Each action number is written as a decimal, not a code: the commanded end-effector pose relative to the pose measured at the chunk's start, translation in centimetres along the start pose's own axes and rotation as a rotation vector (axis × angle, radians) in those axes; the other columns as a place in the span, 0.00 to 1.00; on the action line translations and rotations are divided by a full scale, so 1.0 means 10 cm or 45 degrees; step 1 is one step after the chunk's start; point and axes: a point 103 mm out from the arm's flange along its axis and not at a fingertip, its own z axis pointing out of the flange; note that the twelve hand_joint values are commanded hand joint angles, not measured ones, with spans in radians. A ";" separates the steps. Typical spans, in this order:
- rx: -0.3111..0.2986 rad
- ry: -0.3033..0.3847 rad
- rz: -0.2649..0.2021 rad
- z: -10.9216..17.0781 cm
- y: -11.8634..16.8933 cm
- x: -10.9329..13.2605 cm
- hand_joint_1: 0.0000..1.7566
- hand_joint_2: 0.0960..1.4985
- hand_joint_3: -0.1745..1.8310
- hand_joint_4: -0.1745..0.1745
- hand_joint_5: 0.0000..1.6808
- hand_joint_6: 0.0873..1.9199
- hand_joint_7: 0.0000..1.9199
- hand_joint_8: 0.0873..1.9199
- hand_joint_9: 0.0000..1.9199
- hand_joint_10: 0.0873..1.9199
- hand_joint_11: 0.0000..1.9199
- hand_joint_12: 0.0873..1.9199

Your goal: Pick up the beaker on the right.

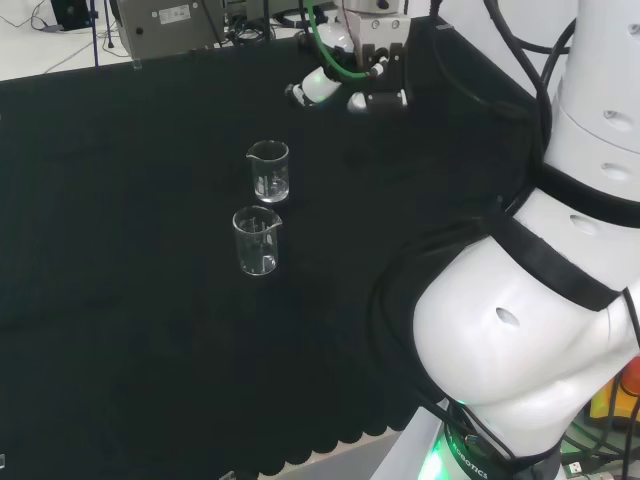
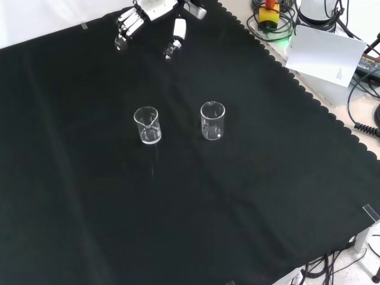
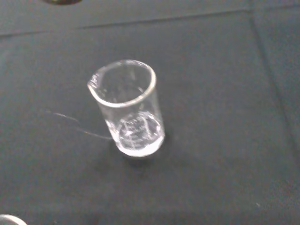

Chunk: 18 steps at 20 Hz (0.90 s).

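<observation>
Two clear, empty glass beakers stand upright on the black cloth. In the front view one beaker (image 2: 146, 125) is on the left and the other beaker (image 2: 213, 120) on the right, about a hand's width apart. In the head view the same pair stand one behind the other: the farther beaker (image 1: 268, 170) and the nearer beaker (image 1: 256, 240). The hand (image 2: 155, 8) hangs over the cloth's far edge in the front view, fingers (image 2: 127, 25) straight and spread, holding nothing and well away from both. In the head view the hand (image 1: 322, 88) is beyond and right of the beakers. The wrist view has one beaker (image 3: 129, 110) in its middle.
The arm's white links (image 1: 540, 320) stand at the head view's right. A white sheet (image 2: 325, 53), cables and a red-topped button (image 2: 270, 10) lie off the cloth's scalloped edge at the front view's upper right. Grey equipment (image 1: 165, 25) sits behind the bench.
</observation>
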 end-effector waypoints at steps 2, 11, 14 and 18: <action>0.063 0.142 -0.090 0.63 0.43 -0.19 0.43 0.42 0.38 0.46 0.14 0.00 0.06 0.31 0.14 0.34 0.01 0.71; 0.074 0.225 -0.105 0.95 0.47 -0.29 0.46 0.38 0.40 0.43 0.21 0.00 0.15 0.35 0.23 0.34 0.06 0.71; 0.071 0.262 -0.140 1.08 0.48 -0.29 0.47 0.37 0.40 0.42 0.22 0.00 0.14 0.35 0.22 0.33 0.08 0.70; 0.075 0.354 -0.166 1.23 0.51 -0.33 0.48 0.36 0.40 0.43 0.22 0.00 0.11 0.34 0.19 0.32 0.07 0.70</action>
